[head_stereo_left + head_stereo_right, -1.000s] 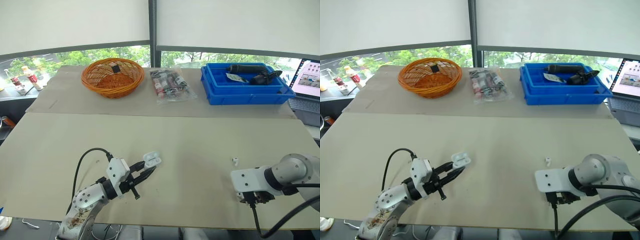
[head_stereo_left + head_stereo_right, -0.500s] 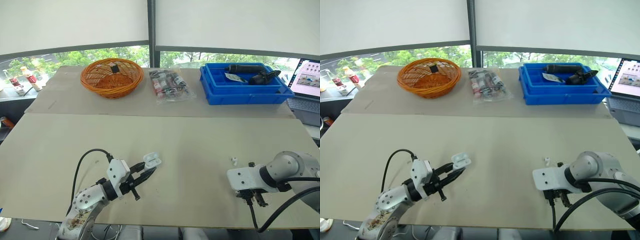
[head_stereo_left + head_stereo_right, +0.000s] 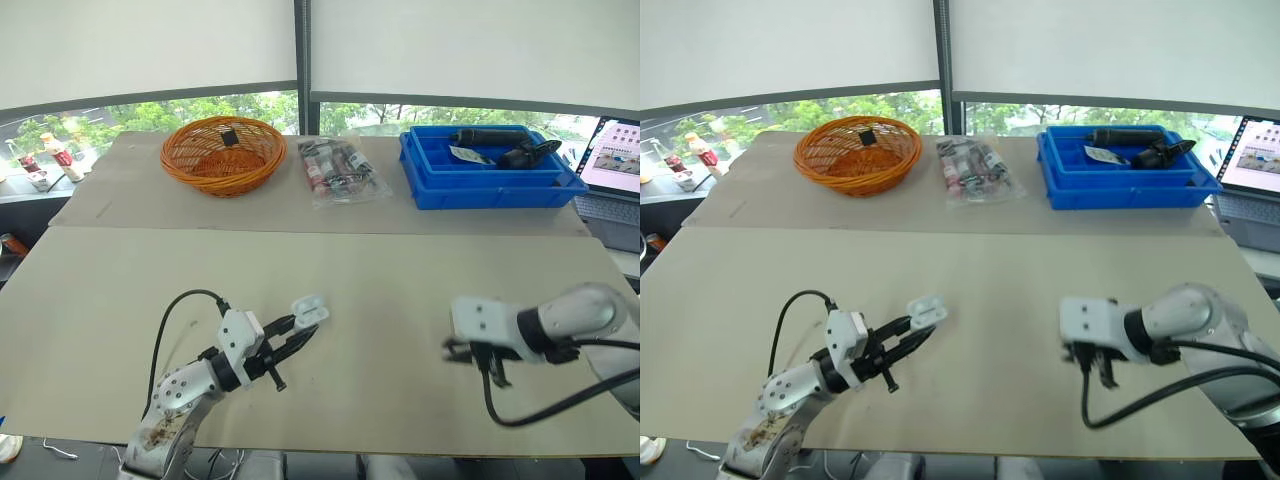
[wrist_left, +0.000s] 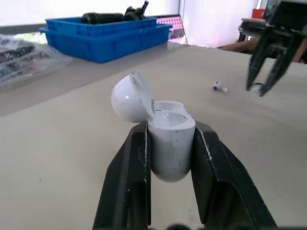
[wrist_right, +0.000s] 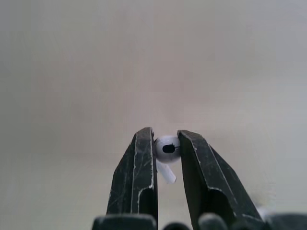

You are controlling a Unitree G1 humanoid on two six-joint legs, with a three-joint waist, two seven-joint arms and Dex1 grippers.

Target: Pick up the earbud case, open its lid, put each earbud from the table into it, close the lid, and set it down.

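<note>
I have the earbud case (image 3: pixel 309 312) pinched upright between the two black fingers of the left gripper (image 4: pixel 171 132). It is held a little above the table (image 3: pixel 380 270), on my left side near the front edge. Its lid (image 4: pixel 127 100) is swung back on the hinge, so the mouth of the case faces up and is free to receive. I cannot make out an earbud inside it. The right gripper (image 5: pixel 165 136) is closed on one earbud (image 5: pixel 167 147), gripping it by the rounded head with the stem hanging down below the fingertips. In the head views it hovers well apart from the case, on my right. A second earbud (image 4: pixel 220 86) lies loose on the table, close to where the right gripper hangs.

I judge the lid-opening step done and the first insertion under way: one bud is picked up but not yet seated. Next I need to carry the right gripper across to the case and bring the bud over the open mouth. The stem has to point down into its well before I lower it and spread the fingers to release. The hold on a round, smooth head looks slight, so the bud may twist or slip as I travel, and I would go slowly. I would hold the left arm steady so the case does not tilt.
</note>
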